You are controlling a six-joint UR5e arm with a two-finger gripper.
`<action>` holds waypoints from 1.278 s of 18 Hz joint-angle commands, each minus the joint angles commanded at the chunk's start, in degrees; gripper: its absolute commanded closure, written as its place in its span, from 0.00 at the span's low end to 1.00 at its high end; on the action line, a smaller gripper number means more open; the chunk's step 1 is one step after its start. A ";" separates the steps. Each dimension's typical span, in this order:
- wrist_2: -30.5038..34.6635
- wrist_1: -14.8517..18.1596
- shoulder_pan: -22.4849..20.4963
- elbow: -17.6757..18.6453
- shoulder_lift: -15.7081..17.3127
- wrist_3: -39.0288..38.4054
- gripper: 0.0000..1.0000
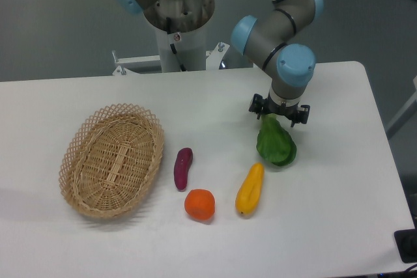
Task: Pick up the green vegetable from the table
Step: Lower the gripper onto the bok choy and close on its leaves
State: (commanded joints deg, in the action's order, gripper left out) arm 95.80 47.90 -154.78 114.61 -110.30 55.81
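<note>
The green vegetable (276,142) has broad dark green leaves. Its narrow upper end runs up into my gripper (279,114), and its stalk end is hidden there. The gripper points down at the right-middle of the white table (339,226), and its jaws appear open around the vegetable's upper end. The fingertips are visible just above the leaves. I cannot tell whether the vegetable's lower end touches the table.
A yellow elongated vegetable (250,189) lies just below and left of the green one. An orange fruit (199,204) and a purple eggplant (182,168) lie further left. A wicker basket (112,159) stands at the left. The robot's base column (176,24) is at the back.
</note>
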 joint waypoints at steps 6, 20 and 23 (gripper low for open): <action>-0.18 0.09 0.00 -0.18 0.00 0.35 0.35; 0.00 1.49 -0.26 -3.42 0.88 1.67 0.66; -0.09 3.95 -0.26 -6.14 1.05 1.93 0.66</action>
State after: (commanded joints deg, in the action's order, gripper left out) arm 95.71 51.85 -155.04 108.47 -109.25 57.74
